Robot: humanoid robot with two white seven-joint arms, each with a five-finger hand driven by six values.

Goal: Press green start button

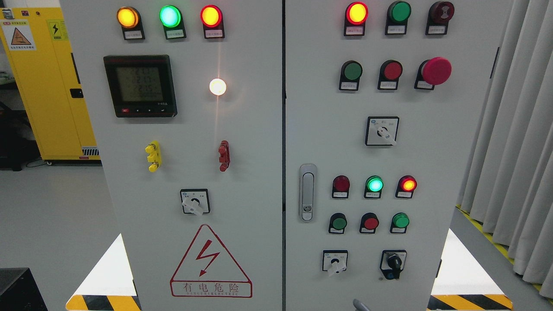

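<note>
Grey and rounded, a tip (360, 305) pokes up at the bottom edge, right of the middle seam; it may be part of a hand, but which arm it belongs to cannot be told, nor how any fingers stand. Neither arm shows otherwise.

Several green buttons sit on the right door (432, 151): one in the upper row (352, 71) beside a red button (392, 70) and a mushroom stop (436, 71), and two in the low row (339, 223) (401, 220) flanking a red one (370, 223). Labels are too small to read, so which is the start button is a judgement; the low left one lies closest, almost straight above the grey tip. Reaching it likely means rising and pressing flat into the panel, keeping clear of the red neighbour just beside it.
</note>
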